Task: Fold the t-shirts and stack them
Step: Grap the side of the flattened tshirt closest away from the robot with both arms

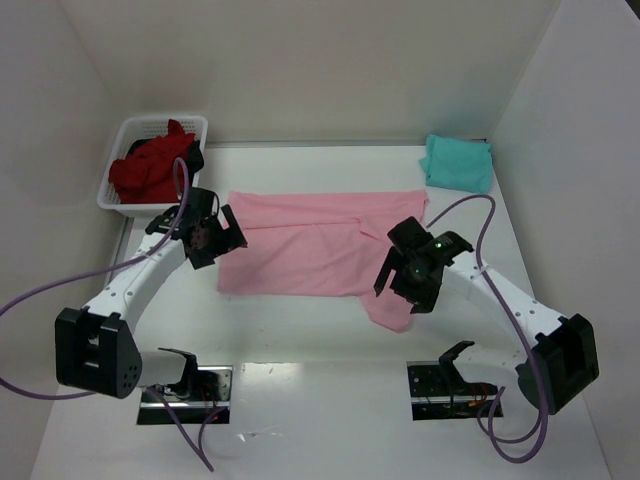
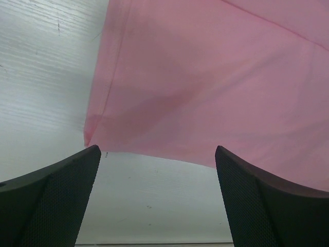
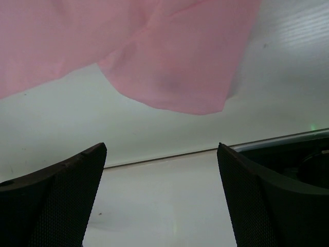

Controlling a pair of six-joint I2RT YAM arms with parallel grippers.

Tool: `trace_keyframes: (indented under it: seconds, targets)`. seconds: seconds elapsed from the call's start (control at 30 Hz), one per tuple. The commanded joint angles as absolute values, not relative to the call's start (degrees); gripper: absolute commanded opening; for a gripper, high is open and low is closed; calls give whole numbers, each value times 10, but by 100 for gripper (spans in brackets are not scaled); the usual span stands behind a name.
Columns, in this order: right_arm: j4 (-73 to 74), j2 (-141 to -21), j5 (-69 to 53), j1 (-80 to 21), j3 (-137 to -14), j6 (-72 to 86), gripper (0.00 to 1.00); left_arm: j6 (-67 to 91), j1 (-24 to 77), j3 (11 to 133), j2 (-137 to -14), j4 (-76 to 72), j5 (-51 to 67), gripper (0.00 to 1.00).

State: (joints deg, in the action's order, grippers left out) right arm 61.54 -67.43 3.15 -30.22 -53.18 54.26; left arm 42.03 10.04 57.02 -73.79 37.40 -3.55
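Across the middle of the white worktop (image 1: 320, 420) lies the light pink t-shirt (image 1: 310, 245), its far side folded in; a folded teal t-shirt (image 1: 458, 162) sits far right. The left tool (image 1: 230, 232) at the pink shirt's left edge and the right tool (image 1: 398, 290) over its near right sleeve both have jaws apart, empty. Folding seems barely begun: next, each tool must pinch an edge.

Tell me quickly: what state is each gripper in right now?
Left gripper: open, holding nothing, beside the pink t-shirt.
Right gripper: open, holding nothing, near that shirt's sleeve.
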Motion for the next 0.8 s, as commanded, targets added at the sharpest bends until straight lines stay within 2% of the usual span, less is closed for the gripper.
trace_keyframes:
  seconds: [0.0, 0.27, 0.53, 0.77]
  targets:
    - [578, -664, 30, -314, -480, 646, 93, 387, 102, 597, -755, 359, -7, 100]
    - [542, -599, 85, -314, -417, 738, 91, 382, 102, 577, -747, 334, 32, 100]
    - [533, -728, 149, -319, -456, 721, 89, 388, 102, 573, -734, 341, 31, 100]
    - [548, -754, 194, -319, -494, 686, 89, 398, 102, 556, -710, 351, 21, 100]
